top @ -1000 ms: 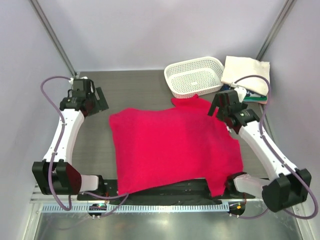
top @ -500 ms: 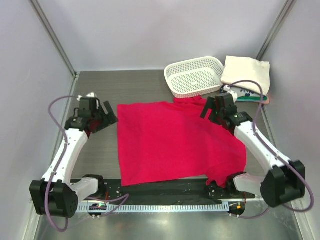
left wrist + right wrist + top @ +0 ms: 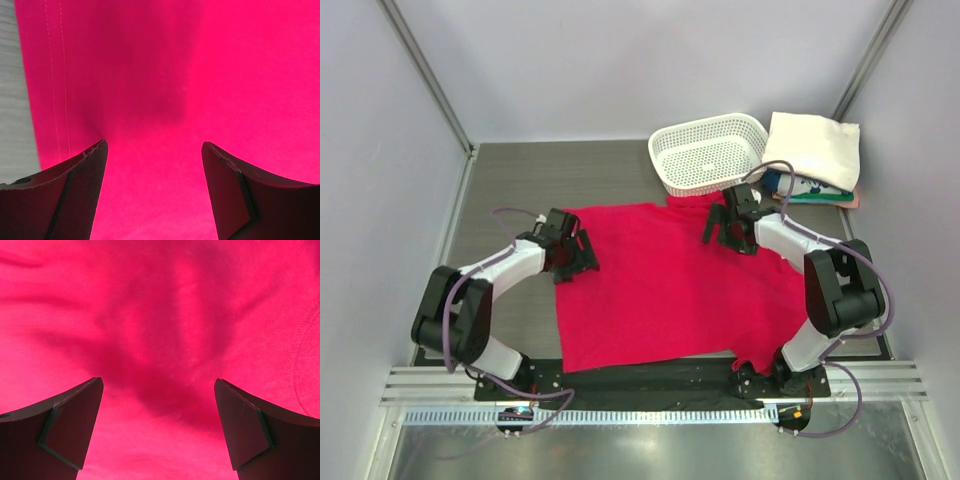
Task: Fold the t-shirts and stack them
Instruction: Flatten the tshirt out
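Note:
A crimson-red t-shirt lies spread flat over the middle of the table. It fills the left wrist view and the right wrist view. My left gripper is open and low over the shirt's left part, near its stitched hem. My right gripper is open and low over the shirt's upper right part. Neither holds cloth. A cream-white folded shirt lies at the back right on top of a teal and white printed one.
A white perforated basket stands at the back, just beyond the red shirt's top edge. Grey table shows to the left of the shirt. A black bar and a rail run along the near edge.
Both arms have drawn inward and down onto the red shirt, left from the left side, right from the upper right. The shirt has settled a little squarer on the left.

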Controlling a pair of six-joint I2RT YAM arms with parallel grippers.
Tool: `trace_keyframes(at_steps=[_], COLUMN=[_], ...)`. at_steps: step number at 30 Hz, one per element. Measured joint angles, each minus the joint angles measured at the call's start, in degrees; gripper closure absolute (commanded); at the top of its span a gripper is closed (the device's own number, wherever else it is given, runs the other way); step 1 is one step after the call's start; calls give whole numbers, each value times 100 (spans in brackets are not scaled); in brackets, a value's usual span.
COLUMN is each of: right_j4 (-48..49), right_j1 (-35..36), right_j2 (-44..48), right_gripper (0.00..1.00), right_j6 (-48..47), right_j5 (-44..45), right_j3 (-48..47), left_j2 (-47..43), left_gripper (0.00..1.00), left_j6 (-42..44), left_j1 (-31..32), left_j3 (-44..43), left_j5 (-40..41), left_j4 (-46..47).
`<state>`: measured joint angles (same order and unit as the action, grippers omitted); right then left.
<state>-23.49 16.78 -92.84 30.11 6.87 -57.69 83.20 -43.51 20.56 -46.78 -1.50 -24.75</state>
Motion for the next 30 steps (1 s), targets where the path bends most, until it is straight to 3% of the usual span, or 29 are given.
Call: trace_keyframes(at_steps=[6, 10, 21, 26, 30], right_j4=[68, -13, -251, -389, -599], right_j1=[-4, -81, -564, -564, -564], right_j2=[-608, -1104, -2752, -2761, -2133], right_gripper=[0, 0, 0, 0, 0], right_j6=[-55, -116, -177, -284, -352], right_j5=[195, 236, -293, -682, -824], right_j3=[-129, -706, -3143, -3289, -2815], left_j2=[901, 1543, 3099, 2968, 1978], left_gripper=[25, 26, 28, 26, 25], left_j6=[-22, 74, 387, 540, 621], left_j1=[-7, -131, -1661, -1849, -1661], left_j3=[-494, -1222, -3449, -3849, -3405], left_j5=[162, 249, 219, 341, 431], left_j4=[184, 105, -378, -745, -975])
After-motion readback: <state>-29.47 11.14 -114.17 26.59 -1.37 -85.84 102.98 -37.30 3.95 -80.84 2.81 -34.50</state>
